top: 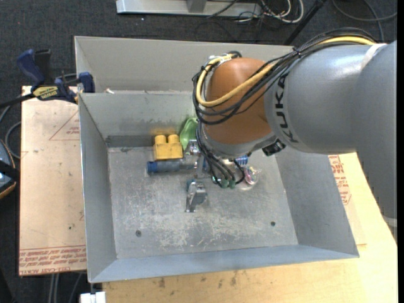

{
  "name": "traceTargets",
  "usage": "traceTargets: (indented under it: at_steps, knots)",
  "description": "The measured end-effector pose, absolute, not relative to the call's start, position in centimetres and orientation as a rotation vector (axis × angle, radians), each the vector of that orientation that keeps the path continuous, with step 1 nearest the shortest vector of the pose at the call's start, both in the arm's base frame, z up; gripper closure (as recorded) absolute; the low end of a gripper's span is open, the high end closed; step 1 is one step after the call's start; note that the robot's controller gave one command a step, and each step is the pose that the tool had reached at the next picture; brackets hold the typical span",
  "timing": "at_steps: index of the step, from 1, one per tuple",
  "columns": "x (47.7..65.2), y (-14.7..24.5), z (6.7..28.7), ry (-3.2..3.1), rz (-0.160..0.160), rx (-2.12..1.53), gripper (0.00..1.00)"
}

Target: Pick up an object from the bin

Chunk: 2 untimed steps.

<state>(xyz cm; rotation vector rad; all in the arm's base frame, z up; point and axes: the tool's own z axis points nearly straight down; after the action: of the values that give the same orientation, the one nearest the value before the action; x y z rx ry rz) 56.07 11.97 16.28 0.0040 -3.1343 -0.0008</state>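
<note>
My gripper (194, 196) hangs low over the bare floor near the middle of the bin, and nothing shows in it. A yellow studded block (167, 146) lies up and to its left, near the back wall. Just below that block lies a blue cylindrical thing (161, 166), a short way left of the gripper. A green thing (188, 131) sits right of the yellow block, partly hidden by the arm's orange cover. A small clear thing with pink and purple marks (250, 177) lies to the gripper's right.
The arm with its orange cover and cables reaches in from the right and hides the back right of the bin. Bare grey floor stretches in front of and left of the gripper.
</note>
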Motion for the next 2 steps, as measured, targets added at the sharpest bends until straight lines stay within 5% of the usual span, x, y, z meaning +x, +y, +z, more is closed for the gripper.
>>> traceTargets:
  at_steps: [1,2]
  knots:
    - [57.2,5.2,7.3,-3.146,-0.011,0.028,0.00]
    - [57.5,5.3,10.0,-3.116,-0.003,-0.403,0.00]
